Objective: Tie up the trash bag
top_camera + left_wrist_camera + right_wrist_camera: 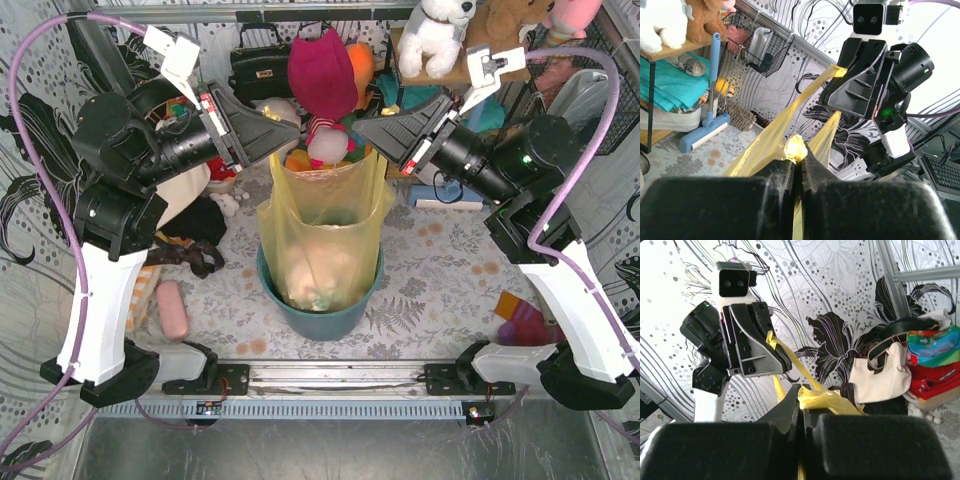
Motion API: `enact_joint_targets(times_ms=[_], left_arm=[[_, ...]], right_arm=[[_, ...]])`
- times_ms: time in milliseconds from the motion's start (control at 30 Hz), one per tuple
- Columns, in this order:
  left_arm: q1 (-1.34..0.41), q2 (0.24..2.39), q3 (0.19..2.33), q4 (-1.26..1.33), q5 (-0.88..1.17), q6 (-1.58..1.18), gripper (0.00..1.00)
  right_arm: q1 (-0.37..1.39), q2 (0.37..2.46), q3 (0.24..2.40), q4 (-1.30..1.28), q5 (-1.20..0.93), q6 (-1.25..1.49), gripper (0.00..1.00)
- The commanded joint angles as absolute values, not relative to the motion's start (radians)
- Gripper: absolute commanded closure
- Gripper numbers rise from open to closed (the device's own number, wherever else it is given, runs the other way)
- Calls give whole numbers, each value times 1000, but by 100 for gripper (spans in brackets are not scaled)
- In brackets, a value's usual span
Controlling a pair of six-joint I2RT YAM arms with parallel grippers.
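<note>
The translucent yellow trash bag (322,240) stands in the round teal bin (322,318) at the table's middle, pale crumpled paper showing through. My left gripper (290,131) is shut on the bag's left top edge, and a pinched yellow tuft (795,148) shows between its pads. My right gripper (362,130) is shut on the bag's right top edge, with bunched yellow plastic (827,399) at its tips. Both hold the rim up above the bin, a short way apart, facing each other. Yellow strips (810,95) stretch between the two grippers.
A cream canvas tote (880,377) lies left of the bin. A pink case (172,310) lies at the near left. Red and purple socks (522,322) lie at the right. Stuffed toys (322,70), a black bag (258,68) and shelves crowd the back.
</note>
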State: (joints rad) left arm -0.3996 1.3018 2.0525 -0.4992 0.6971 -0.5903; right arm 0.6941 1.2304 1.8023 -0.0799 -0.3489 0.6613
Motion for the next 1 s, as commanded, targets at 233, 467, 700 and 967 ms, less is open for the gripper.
enact_joint_targets(times_ms=[233, 467, 700, 967], left_arm=[[-350, 1260, 1874, -446, 740, -596, 65], [-342, 1183, 1878, -584, 672, -557, 34], [-341, 1140, 1875, -652, 603, -527, 33], [-341, 1172, 1928, -721, 563, -485, 35]], right_arm=[[692, 1103, 1540, -33, -285, 666, 84], [692, 1086, 1596, -181, -259, 607, 43], [692, 1071, 1606, -251, -220, 575, 47], [692, 1070, 1633, -273, -198, 555, 49]])
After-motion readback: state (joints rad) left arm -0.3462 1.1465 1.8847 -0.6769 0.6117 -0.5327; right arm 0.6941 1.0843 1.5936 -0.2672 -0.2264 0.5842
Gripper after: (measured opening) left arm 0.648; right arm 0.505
